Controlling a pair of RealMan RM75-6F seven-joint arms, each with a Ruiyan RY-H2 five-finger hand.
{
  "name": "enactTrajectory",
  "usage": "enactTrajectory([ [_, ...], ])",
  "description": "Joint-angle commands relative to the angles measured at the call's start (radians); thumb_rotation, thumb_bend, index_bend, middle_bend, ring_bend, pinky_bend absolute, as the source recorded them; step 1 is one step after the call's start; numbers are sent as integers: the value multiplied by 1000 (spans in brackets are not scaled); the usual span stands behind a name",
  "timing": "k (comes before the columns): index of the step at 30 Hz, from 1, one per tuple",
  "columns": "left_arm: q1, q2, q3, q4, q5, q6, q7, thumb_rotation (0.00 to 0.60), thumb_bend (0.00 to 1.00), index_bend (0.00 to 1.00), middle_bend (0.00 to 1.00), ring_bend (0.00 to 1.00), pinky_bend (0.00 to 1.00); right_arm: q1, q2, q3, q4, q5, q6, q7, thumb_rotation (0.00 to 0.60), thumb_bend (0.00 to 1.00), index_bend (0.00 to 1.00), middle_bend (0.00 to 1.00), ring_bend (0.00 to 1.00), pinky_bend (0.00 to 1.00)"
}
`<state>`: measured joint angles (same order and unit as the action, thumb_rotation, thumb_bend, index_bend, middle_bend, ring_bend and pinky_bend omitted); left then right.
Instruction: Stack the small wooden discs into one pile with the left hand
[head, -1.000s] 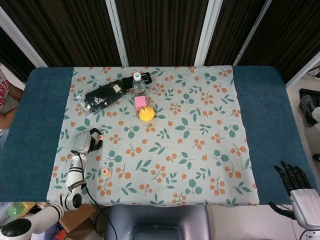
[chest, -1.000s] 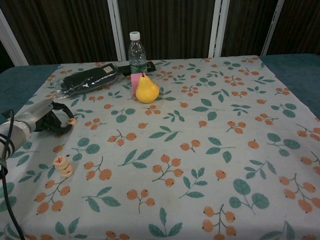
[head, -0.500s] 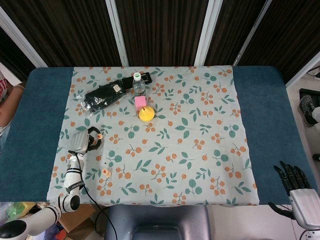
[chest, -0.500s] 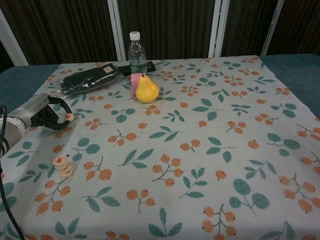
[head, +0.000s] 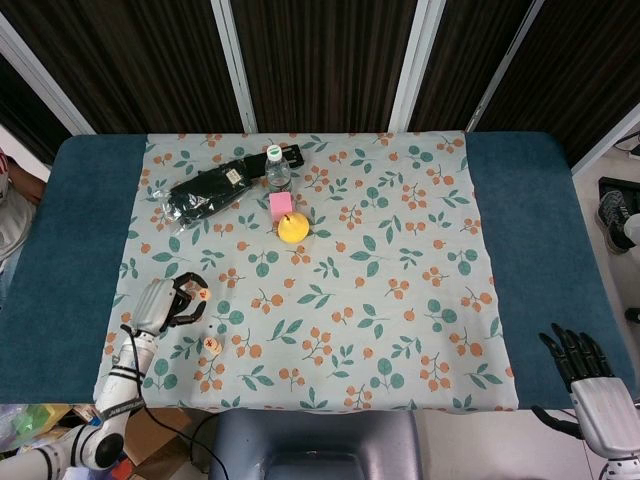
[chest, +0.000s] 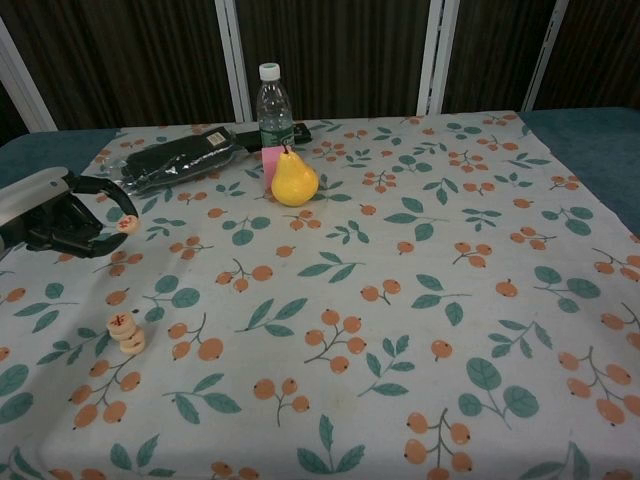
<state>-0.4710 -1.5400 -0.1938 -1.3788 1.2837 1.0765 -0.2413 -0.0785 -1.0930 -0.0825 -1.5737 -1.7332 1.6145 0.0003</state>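
The left hand (chest: 62, 212) hovers above the flowered tablecloth (chest: 400, 300) at the table's left edge, fingers curled, and pinches a small round wooden disc (chest: 127, 224) between thumb and fingertip; in the head view the same hand (head: 165, 303) shows the disc (head: 203, 294) at its tip, toward three o'clock of the palm. The short pile of pale wooden discs (chest: 125, 333), its top one marked in red, stands on the cloth at about five o'clock from the hand, near it but apart, with bare cloth between. From overhead the pile (head: 211, 344) sits below and right of the held disc.

The right hand (head: 590, 375) hangs off the table's right front corner, dark fingers straight and spread, holding nothing.

Toward twelve o'clock on the cloth a clear plastic water bottle with a white cap (chest: 271, 108) stands upright. A black folded umbrella in a clear sleeve (chest: 175, 160) lies at its nine o'clock. A yellow pear (chest: 293, 180) stands in front of the bottle, with a small pink block (chest: 270, 164) just behind it on its left. All of these are well apart from the pile.
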Motion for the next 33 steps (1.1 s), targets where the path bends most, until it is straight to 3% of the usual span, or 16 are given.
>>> enactTrajectory([
  [1, 74, 129, 113, -167, 104, 42, -8, 600, 393, 516, 1000, 1000, 1000, -1, -1, -3, 0, -6, 3, -1, 600, 102, 0, 0, 0, 0],
  [4, 94, 129, 147, -172, 133, 63, 2, 600, 394, 510, 1000, 1000, 1000, -4, 0, -6, 4, -12, 11, 6, 600, 102, 0, 0, 0, 0],
  [12, 123, 72, 178, -112, 157, 95, -23, 600, 394, 480, 1000, 1000, 1000, -4, 1, -8, 10, -17, 15, 13, 600, 102, 0, 0, 0, 0],
  [33, 118, -15, 155, -3, 139, 96, 2, 600, 394, 459, 1000, 1000, 1000, -4, 1, -7, 9, -14, 17, 16, 600, 102, 0, 0, 0, 0],
])
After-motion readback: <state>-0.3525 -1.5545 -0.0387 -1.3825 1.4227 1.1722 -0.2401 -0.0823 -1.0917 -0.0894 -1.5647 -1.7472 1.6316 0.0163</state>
